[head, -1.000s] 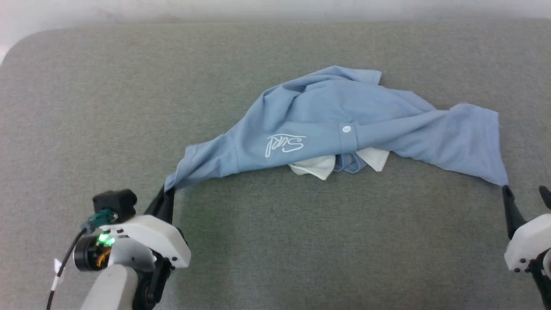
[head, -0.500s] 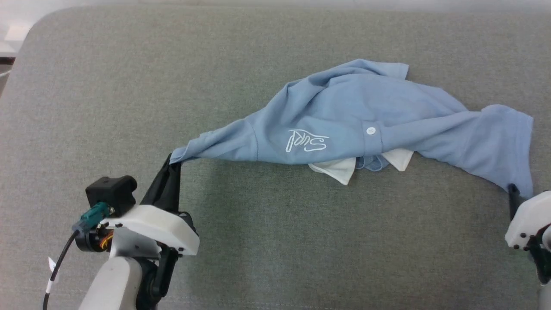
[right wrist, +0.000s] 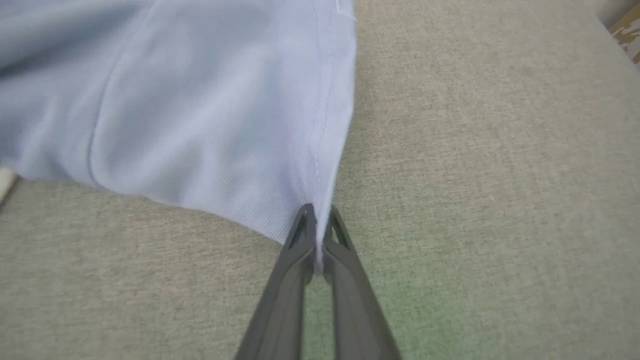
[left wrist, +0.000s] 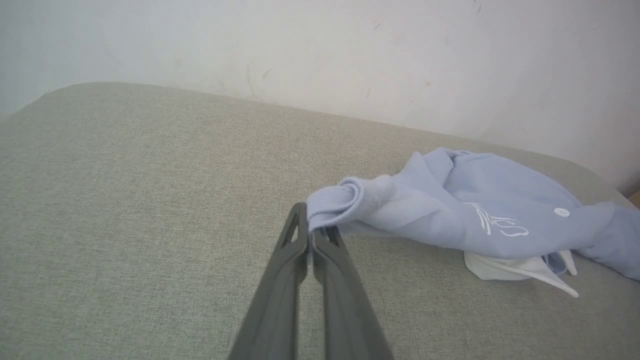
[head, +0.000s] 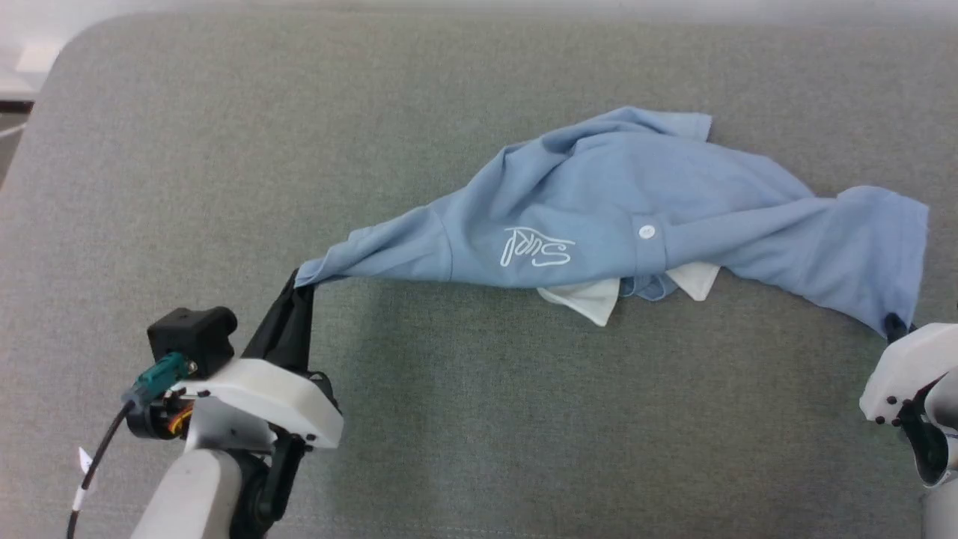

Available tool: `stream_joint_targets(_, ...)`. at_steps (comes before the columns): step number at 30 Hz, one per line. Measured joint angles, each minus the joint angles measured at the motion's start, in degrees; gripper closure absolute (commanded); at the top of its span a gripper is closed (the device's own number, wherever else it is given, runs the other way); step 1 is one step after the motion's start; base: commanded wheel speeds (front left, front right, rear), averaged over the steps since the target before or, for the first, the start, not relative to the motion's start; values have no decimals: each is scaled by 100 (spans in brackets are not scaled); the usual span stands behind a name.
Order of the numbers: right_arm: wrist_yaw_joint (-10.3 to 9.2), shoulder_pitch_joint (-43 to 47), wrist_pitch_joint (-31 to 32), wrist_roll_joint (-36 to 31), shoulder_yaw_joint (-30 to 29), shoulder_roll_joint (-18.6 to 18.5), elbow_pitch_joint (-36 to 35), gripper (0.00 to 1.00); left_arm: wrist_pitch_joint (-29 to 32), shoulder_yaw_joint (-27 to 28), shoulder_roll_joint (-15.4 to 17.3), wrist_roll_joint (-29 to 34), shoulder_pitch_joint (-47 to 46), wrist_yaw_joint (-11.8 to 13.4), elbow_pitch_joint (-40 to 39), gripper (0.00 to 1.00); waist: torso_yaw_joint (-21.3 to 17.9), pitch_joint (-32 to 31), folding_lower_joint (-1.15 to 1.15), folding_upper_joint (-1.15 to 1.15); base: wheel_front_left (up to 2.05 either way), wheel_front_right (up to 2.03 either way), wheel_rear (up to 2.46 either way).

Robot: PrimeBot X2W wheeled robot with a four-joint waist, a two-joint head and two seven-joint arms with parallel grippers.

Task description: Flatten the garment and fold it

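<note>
The garment (head: pixel 599 217), a light blue polo shirt with a white script logo, a white button and white collar tips, lies bunched across the grey cushion. At its near-left end, my left gripper (head: pixel 299 288) is shut on a sleeve hem; the left wrist view shows the rolled hem (left wrist: pixel 340 200) pinched at the tips of that gripper (left wrist: pixel 311 232). At the near-right corner, my right gripper (head: pixel 894 326) is shut on a hem of the garment, and the right wrist view shows that cloth (right wrist: pixel 200 110) clamped between the tips of the gripper (right wrist: pixel 317 220).
The grey fabric cushion (head: pixel 449 419) spreads under everything, with bare room in front of the shirt. Its rounded far-left corner (head: pixel 67 52) borders a pale wall (left wrist: pixel 350 50).
The right gripper has gone from open beside the shirt's corner to shut on it. The camera shifted, so the whole picture moved. The left gripper kept its hold.
</note>
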Motion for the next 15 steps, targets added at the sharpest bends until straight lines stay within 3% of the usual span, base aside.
stream_joint_targets(5, 1, 140, 177, 788, 535, -242, -902, 100, 145, 130, 188, -147, 41, -49, -243, 100, -82, -301, 0, 0, 0, 0, 0)
stream_joint_targets(10, 1, 60, 740, 1566, 884, -868, -2084, 100, 414, 397, 508, -300, 20, -99, -756, 100, -224, -644, -1, 0, 0, 0, 0)
stream_joint_targets(15, 1, -475, 1327, 2190, 923, -1310, -2729, 100, 731, 688, 772, -533, -243, -100, -1252, 100, -389, -966, -1, 0, 0, 0, 0)
